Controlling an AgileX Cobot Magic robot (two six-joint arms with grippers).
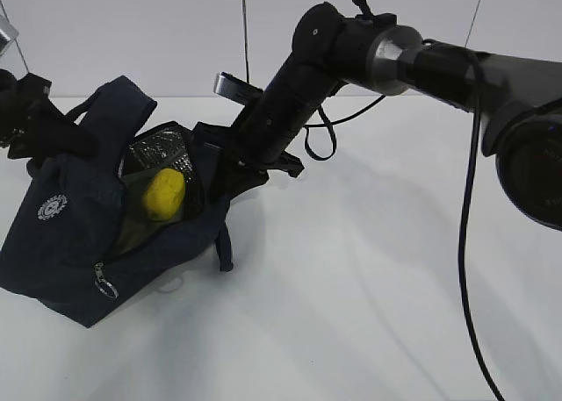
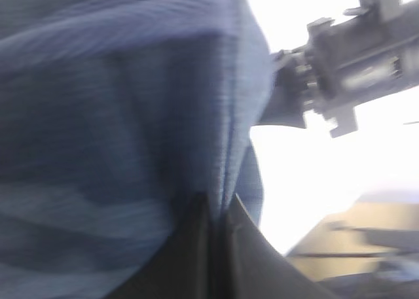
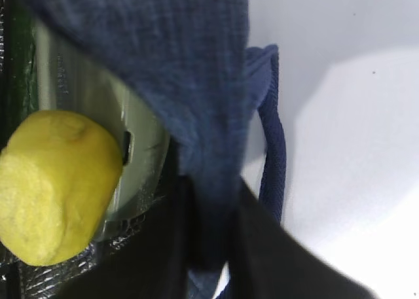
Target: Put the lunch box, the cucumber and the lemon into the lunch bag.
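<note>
The navy lunch bag (image 1: 61, 234) lies open on the white table at the left. The yellow lemon (image 1: 164, 193) sits inside it on the pale green lunch box lid (image 3: 134, 125); it also shows in the right wrist view (image 3: 55, 188). A dark green strip (image 3: 14, 70) at the bag's inner edge may be the cucumber; I cannot tell. My left gripper (image 2: 216, 204) is shut on the bag's fabric (image 2: 118, 103) at its far left side (image 1: 31, 125). My right gripper (image 3: 209, 201) is shut on the bag's rim fabric (image 3: 196, 83) at the right of the opening (image 1: 230, 168).
The bag's zipper ring pull (image 1: 105, 285) hangs at its front, and a loop handle (image 3: 272, 148) dangles beside my right gripper. The right arm (image 1: 369, 50) reaches in from the upper right. White table (image 1: 369, 287) extends to the right and front.
</note>
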